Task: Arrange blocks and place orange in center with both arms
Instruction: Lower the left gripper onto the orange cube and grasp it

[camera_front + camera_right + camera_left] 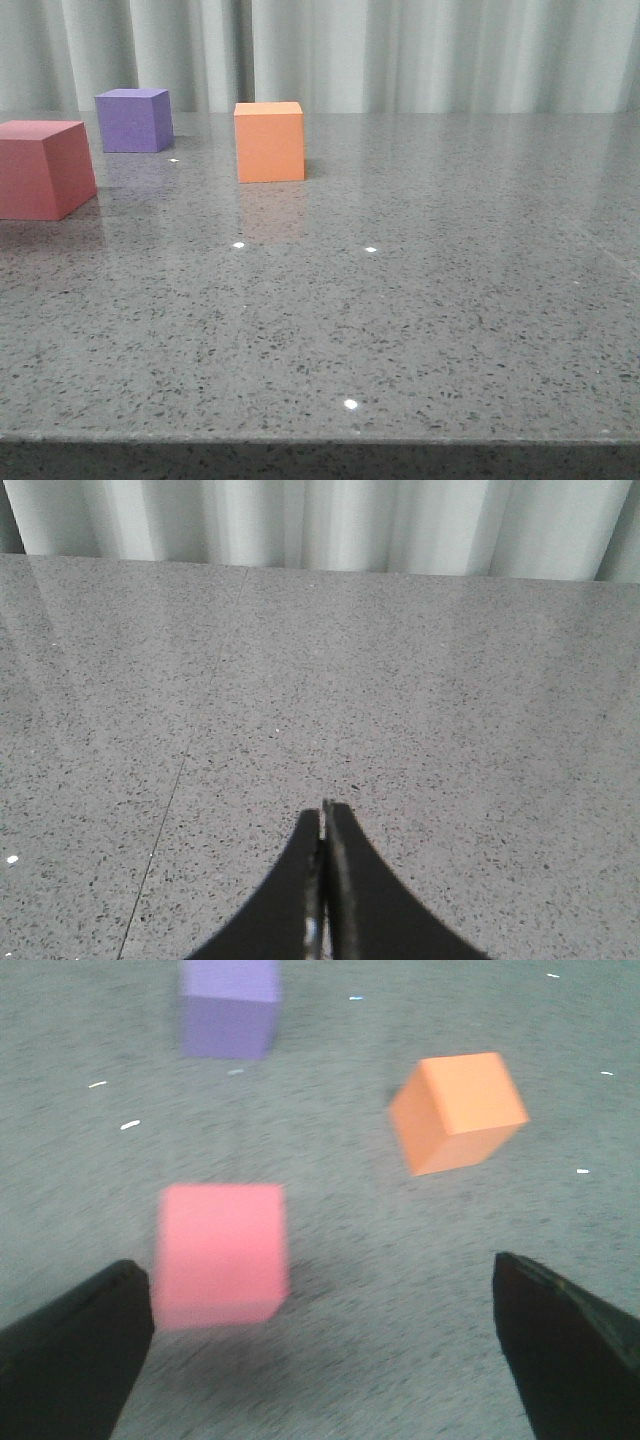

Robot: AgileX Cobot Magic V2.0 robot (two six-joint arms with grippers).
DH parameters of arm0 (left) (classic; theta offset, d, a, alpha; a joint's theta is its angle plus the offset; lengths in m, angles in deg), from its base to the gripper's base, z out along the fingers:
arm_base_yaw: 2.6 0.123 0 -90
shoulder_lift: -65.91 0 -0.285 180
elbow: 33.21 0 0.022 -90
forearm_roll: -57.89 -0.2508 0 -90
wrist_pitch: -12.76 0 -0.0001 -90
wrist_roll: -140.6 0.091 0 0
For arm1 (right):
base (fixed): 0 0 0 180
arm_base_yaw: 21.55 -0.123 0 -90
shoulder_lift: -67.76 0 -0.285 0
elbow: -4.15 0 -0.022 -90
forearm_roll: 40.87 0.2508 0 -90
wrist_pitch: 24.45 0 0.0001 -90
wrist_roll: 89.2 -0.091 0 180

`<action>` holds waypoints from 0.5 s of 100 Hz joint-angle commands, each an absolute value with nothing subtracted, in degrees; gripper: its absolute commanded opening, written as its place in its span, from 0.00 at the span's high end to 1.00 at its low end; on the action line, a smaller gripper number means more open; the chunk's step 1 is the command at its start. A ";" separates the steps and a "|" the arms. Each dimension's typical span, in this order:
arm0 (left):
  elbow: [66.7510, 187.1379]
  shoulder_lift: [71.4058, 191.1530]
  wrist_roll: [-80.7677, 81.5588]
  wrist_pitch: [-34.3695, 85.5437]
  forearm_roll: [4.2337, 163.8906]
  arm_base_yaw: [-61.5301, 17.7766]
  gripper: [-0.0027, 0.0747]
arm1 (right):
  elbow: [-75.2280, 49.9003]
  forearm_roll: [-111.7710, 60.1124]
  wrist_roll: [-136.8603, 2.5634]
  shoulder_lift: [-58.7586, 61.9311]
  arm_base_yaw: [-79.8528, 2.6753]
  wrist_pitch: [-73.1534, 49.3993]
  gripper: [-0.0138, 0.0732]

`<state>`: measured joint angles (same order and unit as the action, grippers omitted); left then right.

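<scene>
Three cubes rest on the grey speckled table (420,300). The orange cube (269,141) (458,1110) stands left of centre toward the back. The purple cube (134,119) (230,1007) sits further back on the left. At the left edge is the pinkish-red cube (42,168) (221,1252). My left gripper (322,1340) hovers open above the table, with the pinkish-red cube just ahead of one finger and nothing between the fingers. My right gripper (322,825) is shut and empty over bare table. Neither arm shows in the front view.
Pale curtains (400,50) hang behind the table's far edge. The table's front edge (320,438) runs along the bottom of the front view. A thin seam line (170,800) crosses the table surface in the right wrist view.
</scene>
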<state>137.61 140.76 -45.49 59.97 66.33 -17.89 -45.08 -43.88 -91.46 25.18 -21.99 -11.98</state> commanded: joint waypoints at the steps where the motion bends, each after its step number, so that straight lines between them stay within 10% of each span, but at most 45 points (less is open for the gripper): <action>1: 143.00 144.09 -47.83 55.11 66.42 -21.91 0.14 | -43.58 -44.41 -90.93 25.36 -21.64 -16.57 0.94; 50: 166.20 169.46 -67.85 58.10 42.26 -37.57 0.14 | -43.58 -44.41 -90.93 25.36 -21.64 -16.57 0.94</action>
<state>160.95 168.80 -65.25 59.44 45.13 -36.05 -45.08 -43.88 -91.46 25.18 -21.99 -11.98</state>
